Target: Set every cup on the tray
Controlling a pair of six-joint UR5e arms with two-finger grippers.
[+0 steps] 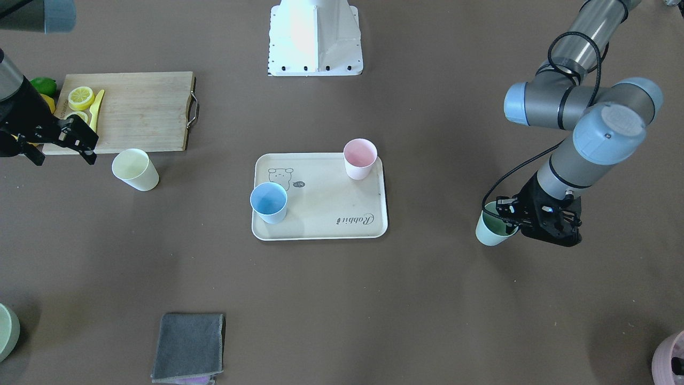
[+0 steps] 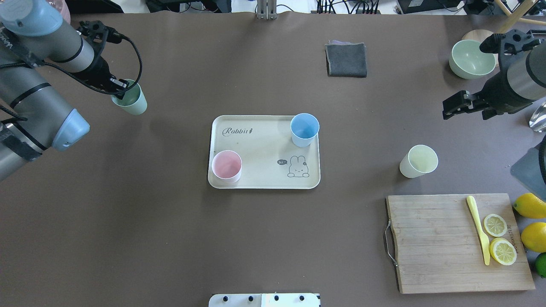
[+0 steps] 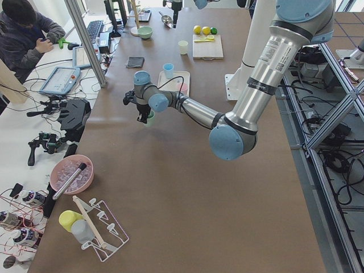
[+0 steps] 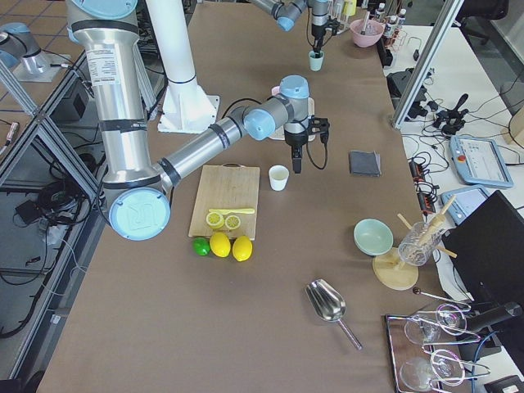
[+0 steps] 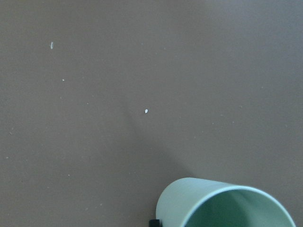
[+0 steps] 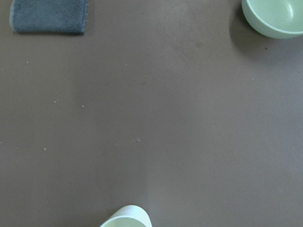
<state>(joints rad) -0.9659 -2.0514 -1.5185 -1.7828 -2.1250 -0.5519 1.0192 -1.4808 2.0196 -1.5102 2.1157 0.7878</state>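
The cream tray (image 2: 264,177) with "Rabbit" script lies mid-table, also in the front view (image 1: 326,211). A pink cup (image 2: 227,166) and a blue cup (image 2: 304,129) stand upright on it at opposite corners. My left gripper (image 2: 121,91) is shut on the rim of a green cup (image 2: 132,101), far to the tray's left; the cup shows tilted in the left wrist view (image 5: 222,204). A pale yellow cup (image 2: 419,161) stands on the table right of the tray. My right gripper (image 2: 467,111) is open and empty, beyond that cup and apart from it.
A wooden cutting board (image 2: 435,243) with lemon slices (image 2: 495,224) and a yellow knife (image 2: 478,228) lies at the near right, whole lemons (image 2: 531,205) beside it. A green bowl (image 2: 471,59) and a grey cloth (image 2: 346,59) lie at the far side.
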